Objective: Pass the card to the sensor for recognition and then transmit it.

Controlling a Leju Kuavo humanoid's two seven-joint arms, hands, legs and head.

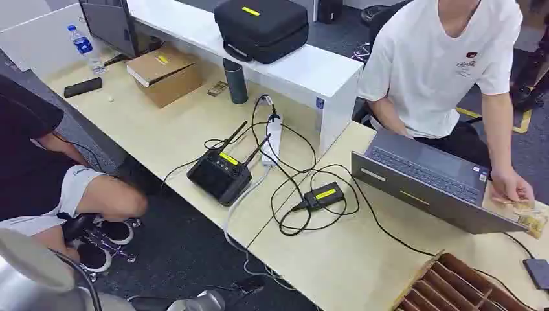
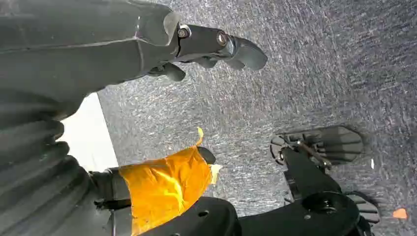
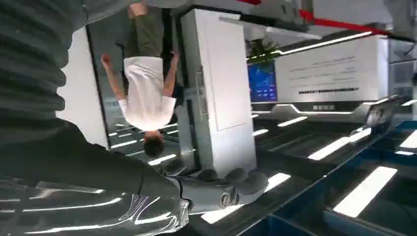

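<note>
Awaiting pickup — neither hand has the card.

Left hand: hangs over dark carpet; orange-taped thumb and dark fingers well apart, nothing between them.

Right hand: fingers stretched out side by side, nothing in them.

Card: judged to be among the pale flat pieces at the far-right end of the laptop, under the hand of a person in a white shirt. Too small to be sure.

Sensor: probably the flat black device at the right edge of the table.

Step advice: take the card by one edge so its face stays uncovered. Bring it flat and low over the device, clear of the cables, and hold it steady before handing it on.

Surface: pale wood table.
- Left of the laptop, past the power adapter — an antennaed black unit and a white power strip.
- Further left — a dark flask, a cardboard box and a water bottle.
- Below the laptop — a slotted wooden tray.

Room: a white shelf behind the laptop carries a black case.
</note>
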